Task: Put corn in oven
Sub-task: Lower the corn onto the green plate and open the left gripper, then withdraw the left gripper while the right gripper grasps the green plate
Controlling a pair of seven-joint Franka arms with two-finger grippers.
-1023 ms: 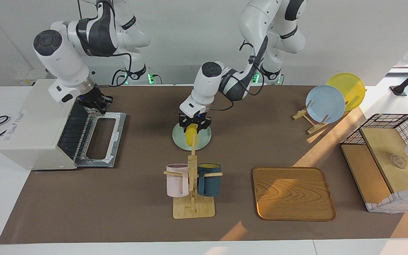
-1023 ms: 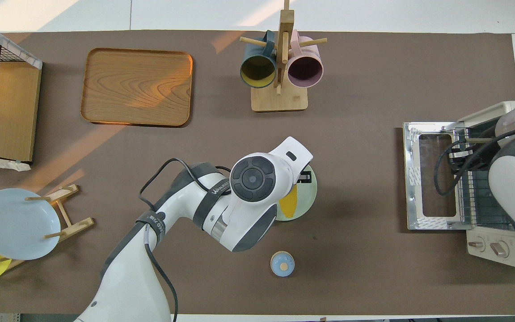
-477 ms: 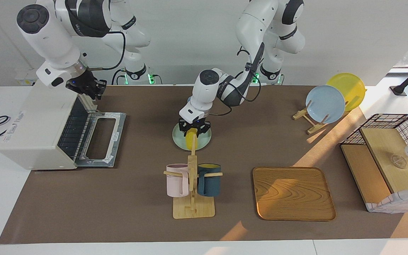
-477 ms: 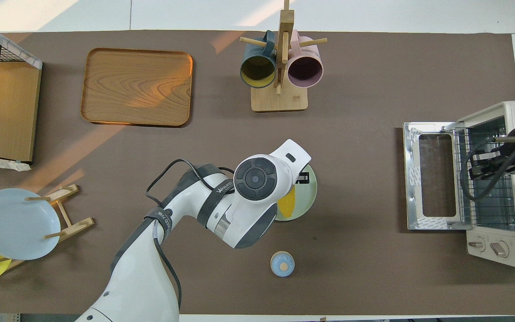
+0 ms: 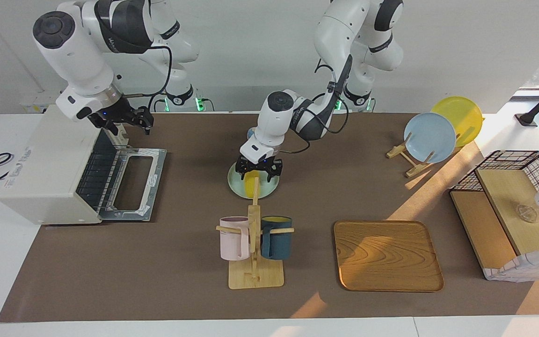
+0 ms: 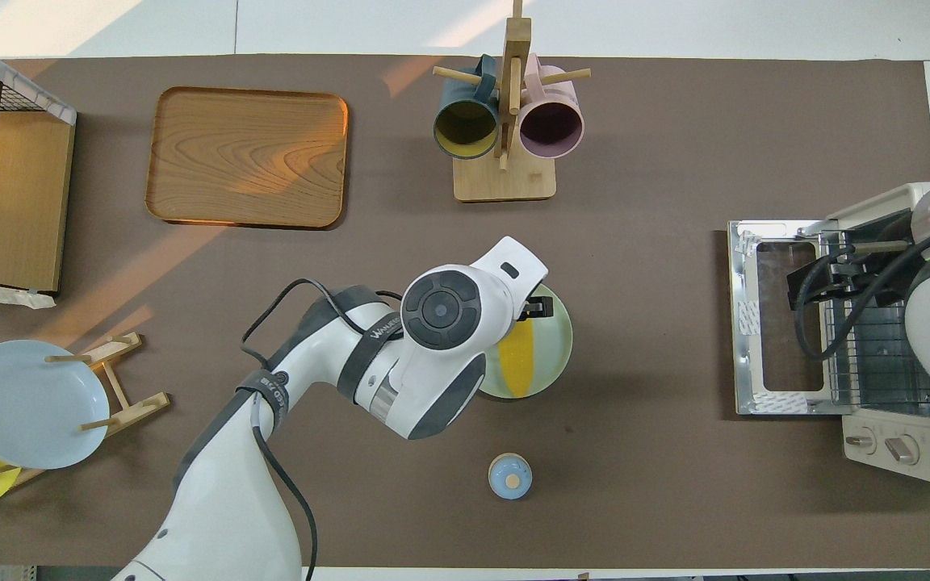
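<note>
From overhead, the left arm hides part of the pale green round plate. The glossy yellow plastic corn lies on it, beneath the left gripper, fingers spread, holding nothing. The right gripper, fingers apart, hangs empty over the boxy off-white toaster oven and its lowered door.

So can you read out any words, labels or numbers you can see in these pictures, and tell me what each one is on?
White lettering on the left arm's dark band: a brand name, too blurred to spell out.
Grey lettering on the oven top: too blurred to read.
Red-edged warning sticker by the oven's knobs, cut off at the edge of the overhead view: too small to read.
Nothing else carries text.
</note>
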